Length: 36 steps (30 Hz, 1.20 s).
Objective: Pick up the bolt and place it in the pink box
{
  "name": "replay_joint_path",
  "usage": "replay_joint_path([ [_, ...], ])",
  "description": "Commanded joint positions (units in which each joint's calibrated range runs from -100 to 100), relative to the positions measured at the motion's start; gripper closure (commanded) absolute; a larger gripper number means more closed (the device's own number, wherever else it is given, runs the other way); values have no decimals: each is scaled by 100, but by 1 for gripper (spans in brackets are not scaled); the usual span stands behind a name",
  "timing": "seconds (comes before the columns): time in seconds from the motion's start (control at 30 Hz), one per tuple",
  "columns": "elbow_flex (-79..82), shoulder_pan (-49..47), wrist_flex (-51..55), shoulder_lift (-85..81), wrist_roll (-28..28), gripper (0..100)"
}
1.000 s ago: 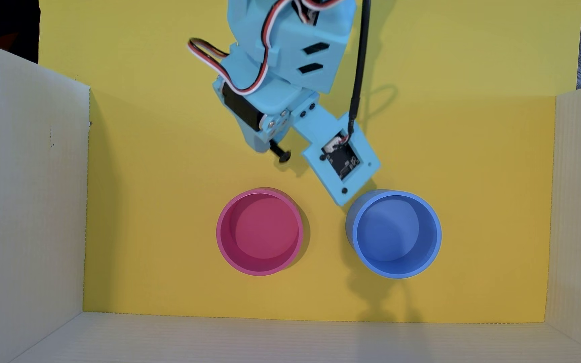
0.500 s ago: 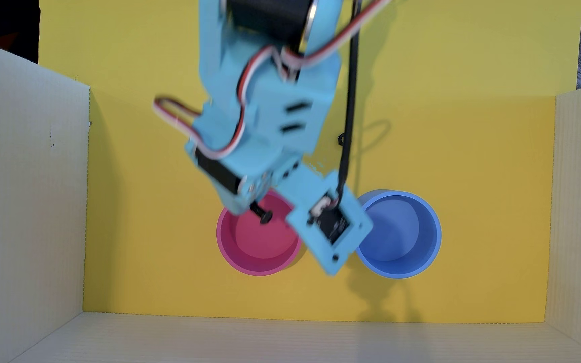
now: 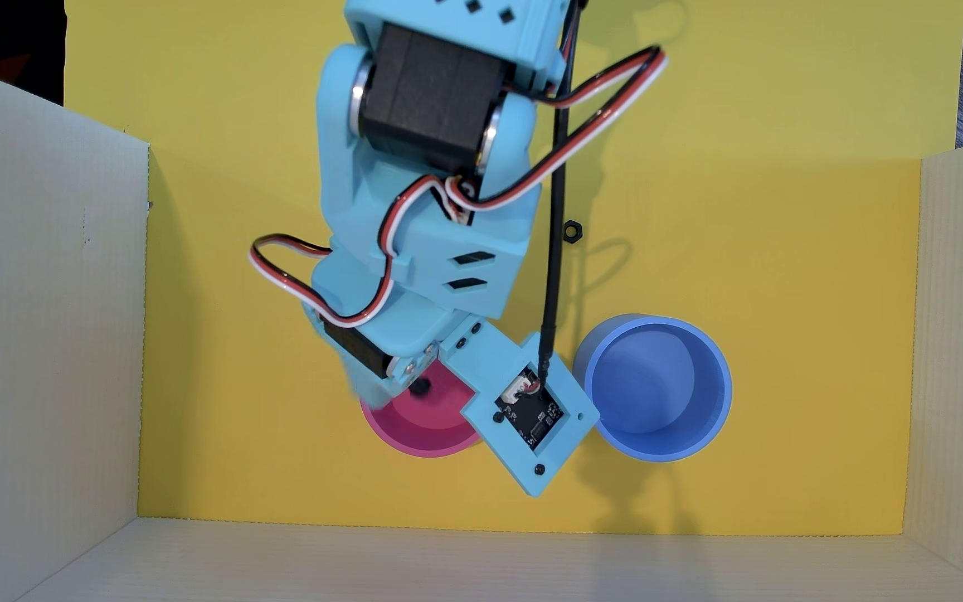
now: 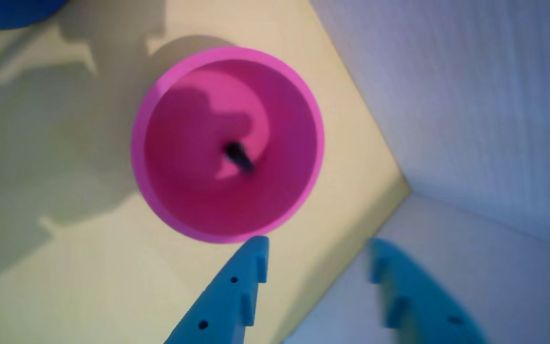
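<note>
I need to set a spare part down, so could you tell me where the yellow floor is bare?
Bare: the wide strip between the left cardboard wall and the pink box, and right of the blue cup. Crowded: the middle, where the arm, both containers and the nut sit.

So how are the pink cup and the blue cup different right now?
The pink box is magenta and has the bolt inside; the blue cup is blue and looks empty. The arm partly covers the pink one in the overhead view; the blue one sits clear. Both are round, open-topped and upright.
</note>
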Motion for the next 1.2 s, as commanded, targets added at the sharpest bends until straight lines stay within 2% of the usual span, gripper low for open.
replay_joint_path([
  [0.0, -141, -32, 113, -61, 16, 78],
  [0.07, -87, -39, 284, -69, 16, 87],
  [0.1, -42, -76, 361, -78, 16, 97],
  [0.13, -6, -120, 473, -86, 16, 100],
  [0.17, 12, -172, 696, -86, 16, 98],
  [0.3, 175, -525, 1674, -389, 16, 99],
  [0.43, 827, -878, 1914, -1332, 16, 99],
  [0.57, 1867, -1143, 1442, -2729, 287, 99],
  [0.87, 5132, -1106, -342, -6349, 965, 99],
  [1.0, 6417, -1158, -866, -7746, 1006, 99],
  [1.17, 7638, -1165, -917, -9345, 959, 99],
])
